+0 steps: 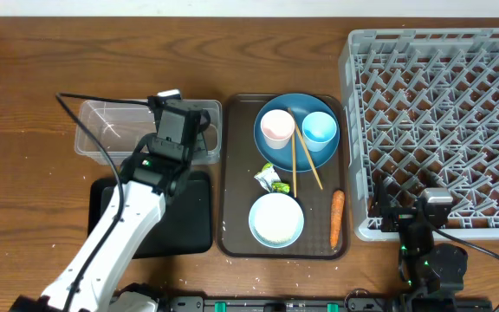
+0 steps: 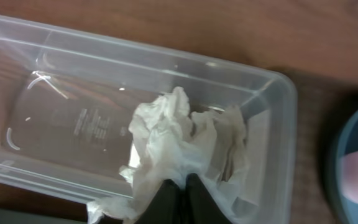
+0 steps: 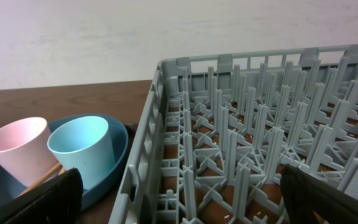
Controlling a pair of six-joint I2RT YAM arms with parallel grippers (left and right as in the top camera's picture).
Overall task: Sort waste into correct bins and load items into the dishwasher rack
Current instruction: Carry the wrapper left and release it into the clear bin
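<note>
The grey plastic dishwasher rack (image 1: 440, 113), a big square crate bristling with a grid of upright pegs, takes up the right side of the wooden table (image 1: 24, 69). I see nothing loaded in it.

Left of it lies the brown rectangular serving tray (image 1: 232, 173), its long axis running from the far side to the near. At its far end sits the large round blue plate (image 1: 267, 152), smooth and shallow. It carries the small pinkish-white cup (image 1: 277, 128) and the small light-blue cup (image 1: 320, 128), upright and side by side.

Further left, the clear plastic rectangular tub (image 1: 102, 130) lies with its long side across the table. The shallow black rectangular tray (image 1: 193, 217) sits just in front of it.

The pale blue bowl (image 1: 276, 219), round and holding white rice, stands at the near end of the serving tray. The thin wooden chopsticks (image 1: 294, 169) meet between the cups and splay toward the near side, crossing the plate's rim. The small orange carrot (image 1: 337, 218) lies lengthwise along the tray's right edge. A small crumpled white-and-green scrap (image 1: 271, 178) rests between plate and bowl.

The crumpled white tissue (image 2: 173, 137), soft and creased, hangs from the left gripper's fingertips above the right end of the tub. The left gripper (image 2: 180, 193) has only a thin slit between its fingers (image 2: 166, 199), and the tissue is bunched at their tips.

The right gripper (image 3: 180, 177) sits low by the rack's near left corner, its fingers spread wide with nothing between them.
</note>
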